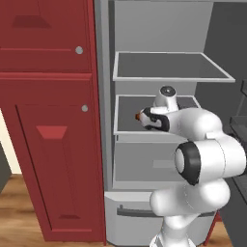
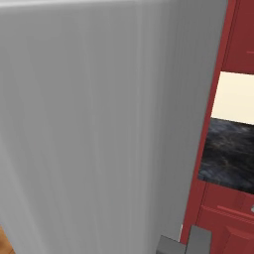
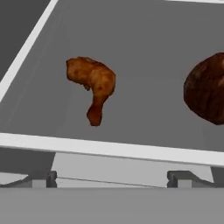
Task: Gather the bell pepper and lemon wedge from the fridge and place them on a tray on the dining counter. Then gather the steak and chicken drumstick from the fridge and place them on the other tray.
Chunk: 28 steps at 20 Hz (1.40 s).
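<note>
Facing open fridge (image 1: 159, 29), gripper (image 3: 113, 178) fully open, empty, at lower edge of hand view before shelf (image 3: 131, 30). Chicken drumstick (image 3: 92, 85) lies left of centre on shelf; steak (image 3: 208, 87) at right edge, well apart. Red cabinet (image 1: 48, 120) at left in left base view.

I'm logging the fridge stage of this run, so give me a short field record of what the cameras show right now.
location: open fridge, arm reaching toward its middle shelf
chicken drumstick: lying on the shelf, untouched
steak: on the same shelf, apart from the drumstick, partly cut off by the frame edge
gripper: open, holding nothing, short of the shelf's front edge
cabinet: red doors left of the fridge
</note>
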Tool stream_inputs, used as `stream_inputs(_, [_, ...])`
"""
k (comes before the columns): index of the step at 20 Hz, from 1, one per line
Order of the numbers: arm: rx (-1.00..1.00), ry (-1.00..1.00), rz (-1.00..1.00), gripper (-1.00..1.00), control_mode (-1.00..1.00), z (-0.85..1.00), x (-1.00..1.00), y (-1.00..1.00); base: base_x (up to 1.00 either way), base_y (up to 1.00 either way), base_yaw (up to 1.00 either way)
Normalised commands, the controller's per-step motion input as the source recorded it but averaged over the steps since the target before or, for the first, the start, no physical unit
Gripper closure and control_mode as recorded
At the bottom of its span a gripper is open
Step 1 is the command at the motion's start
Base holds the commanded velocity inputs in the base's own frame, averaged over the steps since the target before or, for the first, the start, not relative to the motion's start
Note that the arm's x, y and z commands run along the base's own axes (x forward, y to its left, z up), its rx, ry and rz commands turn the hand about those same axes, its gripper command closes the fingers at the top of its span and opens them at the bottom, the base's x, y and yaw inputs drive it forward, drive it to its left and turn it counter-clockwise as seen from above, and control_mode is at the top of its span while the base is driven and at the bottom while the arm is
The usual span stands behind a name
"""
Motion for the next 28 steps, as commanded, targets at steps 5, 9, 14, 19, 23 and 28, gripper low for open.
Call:
stream_inputs(5, [-0.01, 0.00, 0.04, -1.00, -1.00, -0.56, 0.52, 0.00, 0.00, 0.00, 0.00])
stream_inputs(9, [0.00, 0.00, 0.01, -1.00, -1.00, -0.22, 0.60, 0.00, 0.00, 0.00, 0.00])
stream_inputs(14, [0.00, 0.00, 0.00, -1.00, -1.00, -0.04, 0.69, 0.00, 0.00, 0.00, 0.00])
stream_inputs(19, [0.00, 0.01, 0.00, -1.00, -1.00, -0.11, 0.65, 0.00, 0.00, 0.00, 0.00])
stream_inputs(23, [0.00, 0.00, 0.00, -1.00, -1.00, -0.40, 0.56, 0.00, 0.00, 0.00, 0.00])
stream_inputs(28, [0.00, 0.00, 0.00, -1.00, -1.00, -0.57, 0.42, 0.00, 0.00, 0.00, 0.00])
